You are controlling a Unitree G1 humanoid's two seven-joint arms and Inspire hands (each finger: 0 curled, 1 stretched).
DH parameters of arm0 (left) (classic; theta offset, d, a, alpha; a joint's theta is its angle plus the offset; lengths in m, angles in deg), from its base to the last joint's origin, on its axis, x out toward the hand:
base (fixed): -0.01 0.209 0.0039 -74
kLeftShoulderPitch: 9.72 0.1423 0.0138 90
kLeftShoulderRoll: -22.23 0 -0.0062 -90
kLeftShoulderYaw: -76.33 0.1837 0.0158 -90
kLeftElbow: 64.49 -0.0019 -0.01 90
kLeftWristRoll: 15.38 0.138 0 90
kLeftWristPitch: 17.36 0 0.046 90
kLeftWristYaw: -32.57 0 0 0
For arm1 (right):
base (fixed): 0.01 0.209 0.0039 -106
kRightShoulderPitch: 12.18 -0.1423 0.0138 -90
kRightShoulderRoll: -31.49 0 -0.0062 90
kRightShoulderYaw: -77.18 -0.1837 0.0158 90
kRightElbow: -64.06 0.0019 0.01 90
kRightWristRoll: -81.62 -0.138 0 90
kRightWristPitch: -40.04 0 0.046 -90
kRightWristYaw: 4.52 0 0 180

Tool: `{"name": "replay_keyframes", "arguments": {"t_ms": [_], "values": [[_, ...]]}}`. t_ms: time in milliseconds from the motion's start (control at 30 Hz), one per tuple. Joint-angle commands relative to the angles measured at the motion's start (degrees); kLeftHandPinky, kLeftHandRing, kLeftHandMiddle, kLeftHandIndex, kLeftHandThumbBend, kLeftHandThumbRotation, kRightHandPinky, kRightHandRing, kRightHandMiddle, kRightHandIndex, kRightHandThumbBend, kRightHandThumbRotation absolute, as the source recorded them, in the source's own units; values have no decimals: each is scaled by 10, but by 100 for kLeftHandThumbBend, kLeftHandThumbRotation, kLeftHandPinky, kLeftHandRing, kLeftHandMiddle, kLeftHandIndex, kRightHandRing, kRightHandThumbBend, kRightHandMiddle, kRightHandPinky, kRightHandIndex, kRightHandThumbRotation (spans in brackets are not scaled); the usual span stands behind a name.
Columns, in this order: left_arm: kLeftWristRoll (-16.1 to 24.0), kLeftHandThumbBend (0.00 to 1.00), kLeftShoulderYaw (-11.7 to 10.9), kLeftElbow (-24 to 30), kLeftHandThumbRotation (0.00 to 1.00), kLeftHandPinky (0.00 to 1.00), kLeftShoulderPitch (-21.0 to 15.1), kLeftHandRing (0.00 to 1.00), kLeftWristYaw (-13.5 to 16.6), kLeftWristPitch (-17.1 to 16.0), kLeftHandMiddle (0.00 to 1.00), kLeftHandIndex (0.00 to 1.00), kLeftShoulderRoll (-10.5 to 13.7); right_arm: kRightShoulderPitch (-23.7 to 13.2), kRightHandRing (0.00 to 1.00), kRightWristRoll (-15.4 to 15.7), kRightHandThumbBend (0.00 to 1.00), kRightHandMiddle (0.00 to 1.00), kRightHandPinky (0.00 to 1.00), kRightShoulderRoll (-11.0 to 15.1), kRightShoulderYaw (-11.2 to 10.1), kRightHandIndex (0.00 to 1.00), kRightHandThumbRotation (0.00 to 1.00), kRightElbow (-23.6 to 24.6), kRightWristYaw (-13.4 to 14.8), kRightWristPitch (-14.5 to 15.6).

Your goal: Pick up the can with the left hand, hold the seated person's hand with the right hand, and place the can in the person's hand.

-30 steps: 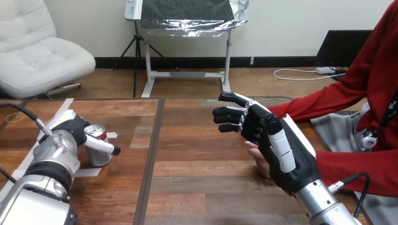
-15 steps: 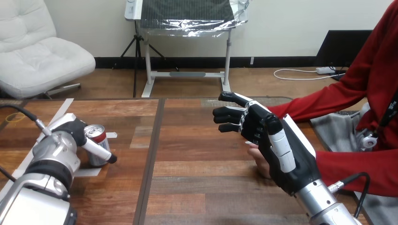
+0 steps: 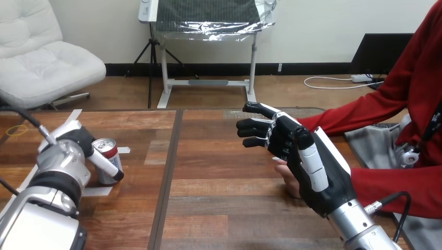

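The small silver drinks can with a red and white band stands upright on the brown wooden counter, near its left end, with one corner of its base on a strip of white tape. The robot's left hand, black with white shells, is pressed against the can's left side. Part of the hand runs slantwise down across the front of the can, touching it. Whether this hand has closed round the can or merely rests against it cannot be told, since the hand's own back hides the far side. The can's open top shows just right of the hand. Well apart from it, across the counter's dark seam, the robot's right hand is raised above the wood with its palm side turned toward the camera. Its fingers reach out to the left, spread one above another and loosely bent at the tips, enclosing nothing. The person's hand, coming from the red sleeve, lies just below those fingers and is partly hidden behind the right hand's palm. Whether the two touch cannot be told.
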Motion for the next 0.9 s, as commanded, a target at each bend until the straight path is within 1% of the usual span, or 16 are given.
{"name": "replay_keyframes", "arguments": {"t_ms": [0, 267, 367, 433, 500, 633, 733, 867], "values": [[3, 85, 2, 18, 0, 54, -43, 73, 15, -1, 79, 74, 8, -35, 76, -5, 83, 76, 73, 5, -3, 83, 100, 21, 4, -1], [5, 79, 4, 20, 0, 42, -41, 59, 30, 1, 71, 76, 9, -36, 76, -8, 83, 76, 73, 6, -3, 84, 100, 21, 2, 0], [3, 77, 3, 21, 0, 37, -41, 52, 33, 3, 66, 77, 8, -36, 76, -7, 83, 77, 73, 5, -4, 84, 100, 20, 2, -1], [2, 76, 2, 22, 0, 30, -41, 43, 35, 4, 57, 77, 8, -36, 76, -7, 83, 77, 73, 5, -4, 83, 100, 20, 3, -1], [1, 75, 0, 22, 0, 27, -40, 39, 39, 2, 53, 77, 8, -36, 76, -7, 83, 77, 73, 6, -3, 83, 100, 20, 2, -2], [-1, 73, -1, 24, 0, 22, -39, 33, 42, 2, 46, 77, 8, -36, 76, -9, 82, 77, 73, 6, -3, 83, 100, 19, 0, -3], [0, 71, 0, 22, 0, 19, -37, 29, 45, -4, 42, 78, 10, -36, 76, -9, 82, 77, 73, 6, -3, 83, 100, 20, 0, -2], [-2, 70, -2, 24, 0, 18, -37, 27, 48, -5, 40, 79, 10, -36, 76, -7, 82, 77, 73, 6, -3, 83, 100, 20, 1, -2]]}}
